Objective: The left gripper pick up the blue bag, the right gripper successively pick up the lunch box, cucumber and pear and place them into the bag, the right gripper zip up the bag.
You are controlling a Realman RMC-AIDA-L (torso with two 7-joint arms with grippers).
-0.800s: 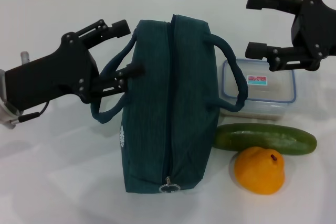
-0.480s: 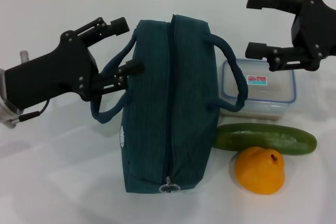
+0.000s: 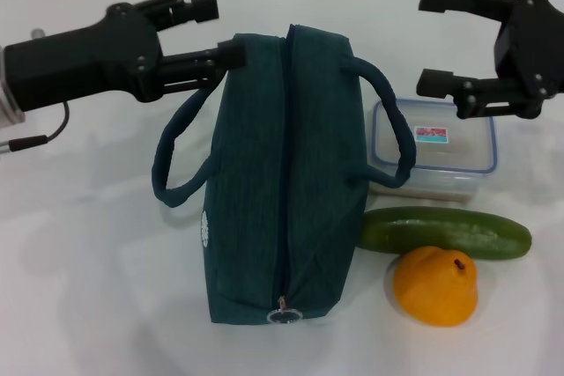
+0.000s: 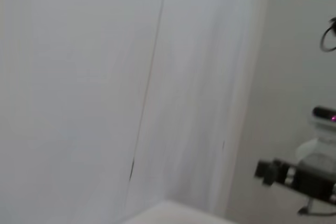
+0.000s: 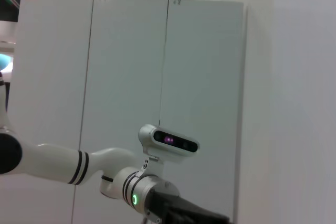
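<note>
I see the blue bag (image 3: 286,173) lying mid-table, zip closed, 2 handles splayed outward. Left gripper (image 3: 225,31), fingers spread, hovers at its far-left corner; right gripper (image 3: 434,40), spread, hangs above the lunch box (image 3: 434,149). Cucumber (image 3: 445,232) and pear (image 3: 435,285) crowd the bag's right side.

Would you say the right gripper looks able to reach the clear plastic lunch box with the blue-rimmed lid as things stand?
Probably yes. The right gripper hangs open just above the clear blue-rimmed lunch box, whose lid is bare; only the dark teal fabric bag's handle loop crosses the box's nearer edge.
</note>
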